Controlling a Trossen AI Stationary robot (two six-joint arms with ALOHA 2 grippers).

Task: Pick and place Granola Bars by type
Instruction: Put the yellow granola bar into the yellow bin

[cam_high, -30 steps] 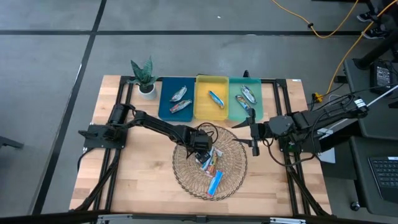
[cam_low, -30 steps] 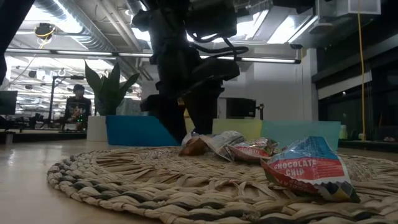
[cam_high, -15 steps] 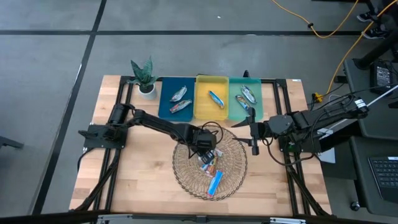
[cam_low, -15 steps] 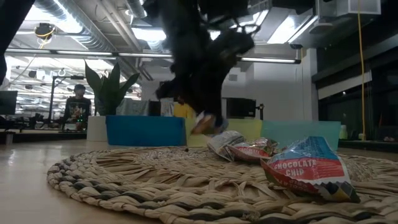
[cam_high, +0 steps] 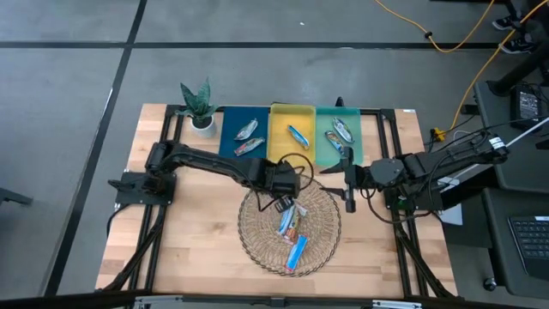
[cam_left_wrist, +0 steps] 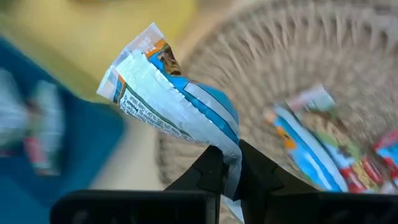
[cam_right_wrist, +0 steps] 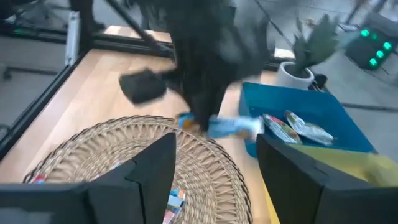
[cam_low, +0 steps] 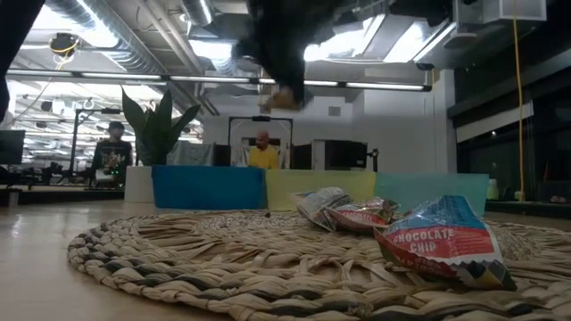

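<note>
The granola bar (cam_left_wrist: 174,102) you've got is a crinkly blue and silver wrapper with an orange patch at one end, and the left gripper (cam_left_wrist: 229,177) is clamped tight on its lower tip, so the bar sticks up and out past the fingers. From above, that gripper (cam_high: 283,184) hangs over the far rim of the round wicker basket (cam_high: 322,245), just short of the yellow tray (cam_high: 276,150).

Three more bars (cam_high: 292,227) lie in the basket (one reads "chocolate chip" (cam_low: 442,241) in the low view). Others sit in the trays: two in the blue tray (cam_high: 227,146), one in the yellow, two in the green tray (cam_high: 356,137).

You've got open air between basket and trays. The potted plant (cam_high: 199,105) stands beside the blue tray's outer end.

The right gripper (cam_high: 350,184) waits at the basket's right edge, fingers spread and holding nothing.
</note>
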